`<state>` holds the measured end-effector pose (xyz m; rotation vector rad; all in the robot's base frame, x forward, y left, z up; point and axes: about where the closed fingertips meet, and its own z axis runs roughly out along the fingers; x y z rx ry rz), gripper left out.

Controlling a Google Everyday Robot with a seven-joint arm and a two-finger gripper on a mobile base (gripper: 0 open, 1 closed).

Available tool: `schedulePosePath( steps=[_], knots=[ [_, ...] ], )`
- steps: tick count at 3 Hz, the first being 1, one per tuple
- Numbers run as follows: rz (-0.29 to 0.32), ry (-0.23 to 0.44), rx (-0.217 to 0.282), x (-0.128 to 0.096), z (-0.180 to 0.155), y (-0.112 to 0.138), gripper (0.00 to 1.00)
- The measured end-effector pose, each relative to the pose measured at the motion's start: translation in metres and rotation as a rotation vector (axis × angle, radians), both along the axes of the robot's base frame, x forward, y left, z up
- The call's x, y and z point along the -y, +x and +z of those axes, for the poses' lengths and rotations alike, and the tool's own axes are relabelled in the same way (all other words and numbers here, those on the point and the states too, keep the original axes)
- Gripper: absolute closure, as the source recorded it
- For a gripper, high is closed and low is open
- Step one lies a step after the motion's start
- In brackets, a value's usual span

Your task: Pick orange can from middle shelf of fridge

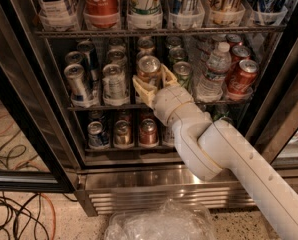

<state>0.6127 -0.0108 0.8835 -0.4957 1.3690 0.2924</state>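
Nearest, my arm (249,174) comes in from 5 o'clock and runs toward 11, crossing the steel base of the fridge (139,181). The wrist carries that line on, so the gripper (153,80) points into the middle shelf (96,106) at its front edge. There it sits about the orange can (149,66), which stands upright, long axis vertical, at 11 o'clock off my wrist, with its silver top showing above the gripper. Whether I am clamped on it or only around it, I cannot tell. A silver can (114,81) stands close at 9 o'clock and a green can (214,71) at 3. I judge the withdrawal should run level, back toward 5 o'clock, to clear both neighbours.
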Motion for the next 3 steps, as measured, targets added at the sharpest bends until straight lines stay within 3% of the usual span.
schedulePosePath(
  steps=[2, 3],
  knots=[
    [0.089, -0.072, 0.002, 0.007, -0.004, -0.024, 1.00],
    [0.173, -0.107, -0.034, -0.004, -0.016, -0.038, 1.00]
  ],
)
